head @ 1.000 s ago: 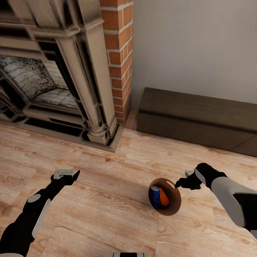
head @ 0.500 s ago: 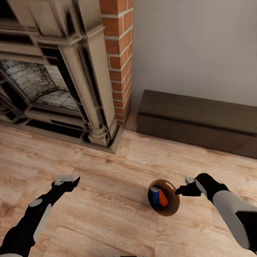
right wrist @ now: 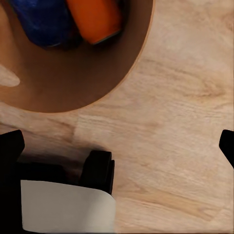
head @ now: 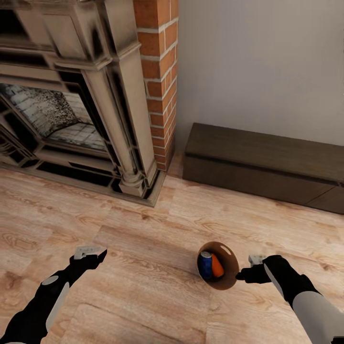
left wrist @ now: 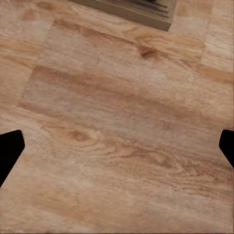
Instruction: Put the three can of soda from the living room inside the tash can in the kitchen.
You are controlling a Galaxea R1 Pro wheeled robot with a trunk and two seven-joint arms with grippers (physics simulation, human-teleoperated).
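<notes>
Round tapered bin (head: 228, 282) set on wood-grain floor (head: 143, 258), copper-brown inside; blue can (head: 206, 265) and orange can (head: 217, 266) held within. Right gripper (head: 242, 275) beside rim, spread wide, empty. Left gripper (head: 101, 254) spread wide, empty.

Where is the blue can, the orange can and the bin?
blue can (head: 206, 265), head view, on its side wall.
orange can (head: 217, 267), head view, on its side.
bin (head: 230, 282), head view, on its brown inner wall.
</notes>
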